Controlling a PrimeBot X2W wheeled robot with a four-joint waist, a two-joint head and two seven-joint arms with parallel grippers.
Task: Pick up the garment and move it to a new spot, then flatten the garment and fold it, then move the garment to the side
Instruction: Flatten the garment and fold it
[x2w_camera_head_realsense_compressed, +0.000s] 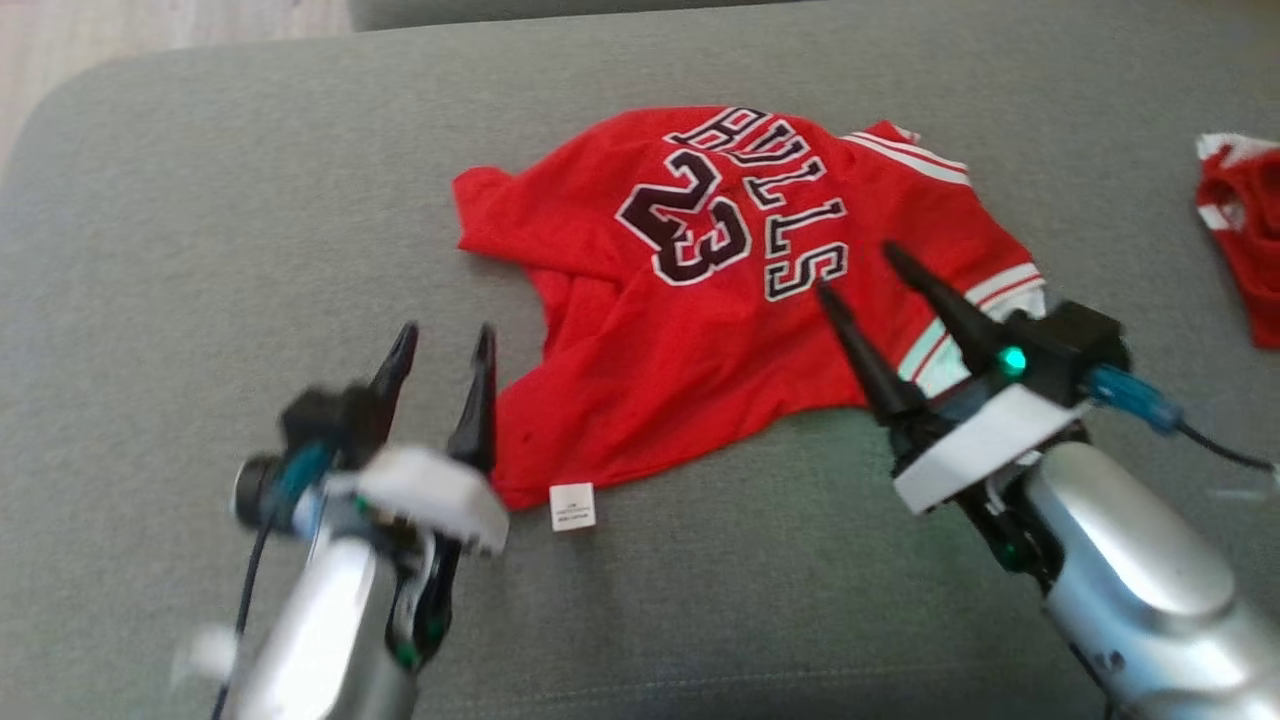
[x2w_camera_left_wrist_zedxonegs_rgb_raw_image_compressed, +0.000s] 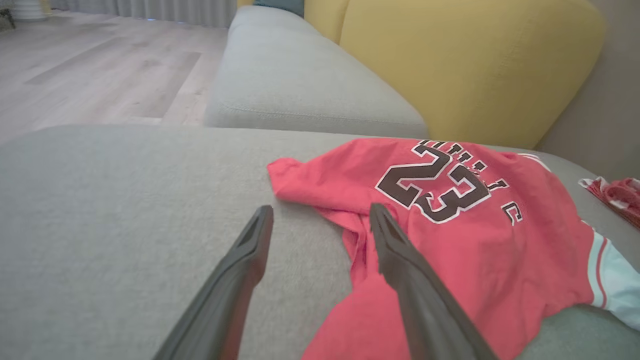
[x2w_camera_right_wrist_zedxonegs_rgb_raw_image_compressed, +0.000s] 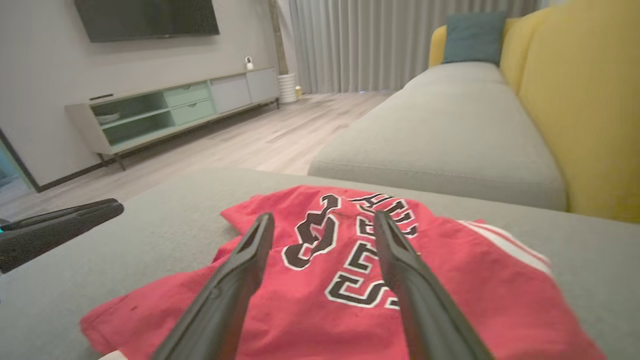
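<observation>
Nearest the head camera, the left fingers (x2w_camera_head_realsense_compressed: 478, 390) rise at the lower left, spread wide with nothing between them. Their tips stand at the near left edge of the jersey, and in the left wrist view one finger lies over the red cloth while the other is over bare grey fabric. At the lower right the right fingers (x2w_camera_head_realsense_compressed: 860, 345) are equally wide apart and hold nothing; they reach over the near right part of the jersey, and whether they touch it cannot be told. The broad grey sofa cushion (x2w_camera_head_realsense_compressed: 200, 250) carries everything. Beyond it in the wrist views stand a further grey seat (x2w_camera_left_wrist_zedxonegs_rgb_raw_image_compressed: 300, 85) and a yellow backrest (x2w_camera_left_wrist_zedxonegs_rgb_raw_image_compressed: 475, 65). The red jersey (x2w_camera_head_realsense_compressed: 700, 330) lies spread but rumpled near the middle of the cushion, its black "23" and lettering facing up, white-striped trim along its right edge, and a fold creasing its left side. A second red and white garment (x2w_camera_head_realsense_compressed: 1245, 230) sits bunched at the far right, well apart from the jersey. A small white label (x2w_camera_head_realsense_compressed: 573, 505) lies on the cushion at the jersey's near edge.
</observation>
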